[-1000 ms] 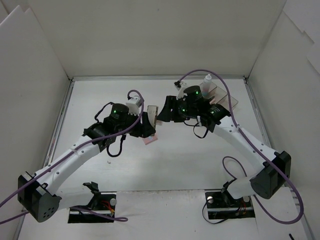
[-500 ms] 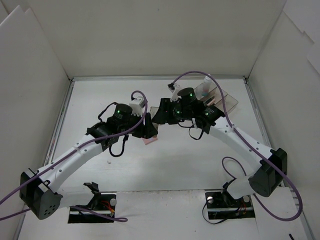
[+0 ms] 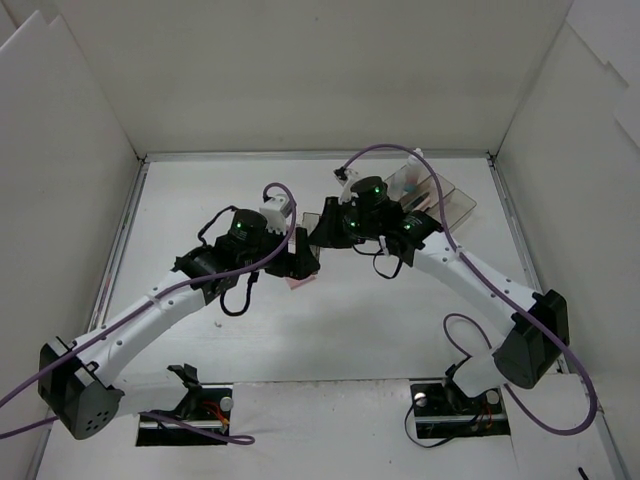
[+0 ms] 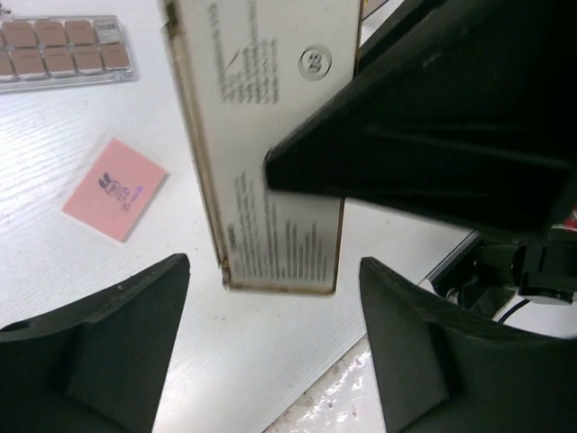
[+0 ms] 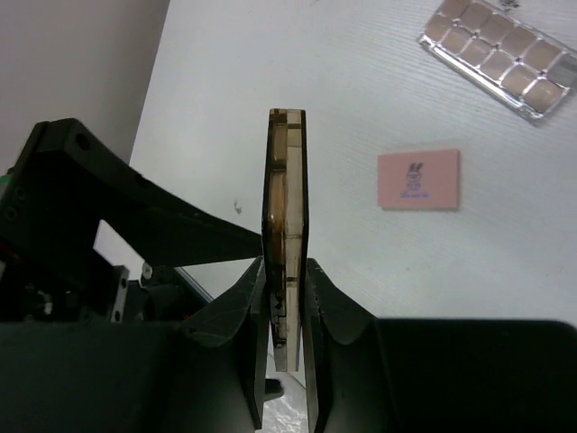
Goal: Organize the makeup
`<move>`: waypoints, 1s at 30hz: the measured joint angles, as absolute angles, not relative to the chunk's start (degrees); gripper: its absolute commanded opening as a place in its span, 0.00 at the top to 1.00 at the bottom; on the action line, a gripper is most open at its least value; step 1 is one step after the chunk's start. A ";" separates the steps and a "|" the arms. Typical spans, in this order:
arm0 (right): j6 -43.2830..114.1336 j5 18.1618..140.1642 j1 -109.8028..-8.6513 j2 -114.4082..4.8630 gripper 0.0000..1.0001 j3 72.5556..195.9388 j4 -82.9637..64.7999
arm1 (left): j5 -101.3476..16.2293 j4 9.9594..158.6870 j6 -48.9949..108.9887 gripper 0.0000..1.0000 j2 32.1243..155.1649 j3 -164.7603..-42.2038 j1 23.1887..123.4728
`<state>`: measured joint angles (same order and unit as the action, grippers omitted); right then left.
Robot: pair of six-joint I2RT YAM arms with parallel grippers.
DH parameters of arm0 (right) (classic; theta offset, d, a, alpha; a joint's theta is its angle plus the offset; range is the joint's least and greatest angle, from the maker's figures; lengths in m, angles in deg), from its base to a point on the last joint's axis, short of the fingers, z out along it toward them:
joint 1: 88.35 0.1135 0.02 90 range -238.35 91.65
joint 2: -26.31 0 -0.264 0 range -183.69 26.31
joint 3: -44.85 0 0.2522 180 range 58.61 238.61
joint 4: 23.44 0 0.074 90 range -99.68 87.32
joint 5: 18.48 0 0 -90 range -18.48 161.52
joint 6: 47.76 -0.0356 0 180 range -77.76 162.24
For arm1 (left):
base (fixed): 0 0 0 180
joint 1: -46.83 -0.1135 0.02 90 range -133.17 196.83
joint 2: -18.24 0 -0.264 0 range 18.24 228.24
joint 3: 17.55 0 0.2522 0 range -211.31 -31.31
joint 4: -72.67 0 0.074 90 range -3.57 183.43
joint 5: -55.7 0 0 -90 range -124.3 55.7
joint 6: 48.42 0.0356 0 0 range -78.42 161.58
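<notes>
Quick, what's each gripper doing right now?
Left gripper: open, holding nothing.
Right gripper: closed on a thin flat case.

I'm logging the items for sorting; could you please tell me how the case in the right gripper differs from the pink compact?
The case is clamped in the right gripper; the pink compact lies flat on the table. The case is a long, pale rectangle with printed text; the compact is square, pink, with a bunny mark. Both are flat.
</notes>
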<state>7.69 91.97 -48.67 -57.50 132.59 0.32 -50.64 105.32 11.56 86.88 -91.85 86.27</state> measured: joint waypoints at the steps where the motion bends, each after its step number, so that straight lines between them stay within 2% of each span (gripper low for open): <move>1: 7.74 91.47 -49.07 -57.41 1.00 132.28 0.37 | -50.13 105.39 11.67 0.19 86.73 -91.78 86.29; 4: 7.70 89.70 -52.13 -56.37 1.00 129.77 0.52 | -48.19 105.91 11.49 0.02 85.59 -91.39 86.40; 5: 7.67 89.00 -53.50 -55.73 1.00 128.59 0.43 | -47.40 105.96 11.38 0.01 85.20 -91.30 86.45; 12: 6.30 82.11 -67.29 -49.31 1.00 121.90 2.77 | -42.13 107.90 11.32 0.01 81.57 -88.48 86.03; 19: 6.12 75.62 -83.95 -47.32 1.00 121.09 6.75 | -40.19 111.14 11.10 0.00 79.45 -85.22 82.23; 25: 5.60 73.98 -94.97 -53.96 1.00 123.17 8.63 | -40.39 113.41 10.86 0.01 79.30 -82.91 80.96; 30: 5.57 74.29 -97.48 -63.82 1.00 129.33 9.02 | -40.69 114.52 10.31 0.01 79.19 -82.47 79.78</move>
<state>5.57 74.29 -97.48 -63.82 129.33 9.02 -40.69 114.52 10.31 79.19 -82.47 79.78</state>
